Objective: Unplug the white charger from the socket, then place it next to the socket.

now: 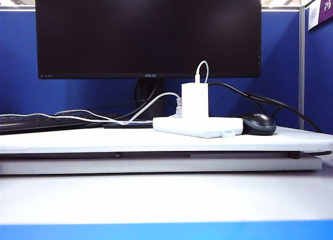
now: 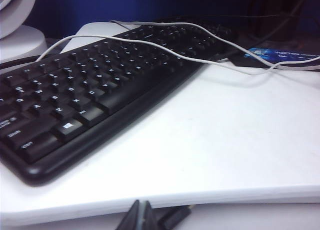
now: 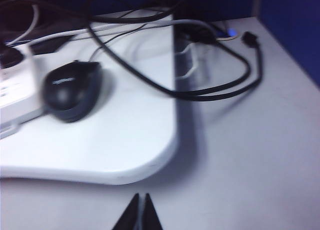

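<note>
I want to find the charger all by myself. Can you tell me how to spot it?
Look below the big black monitor. On the white board in front of its stand lies a flat white power strip, and the charger stands upright on it. It is the tall white block with a thin white cable looping from its top, left of the black mouse.
</note>
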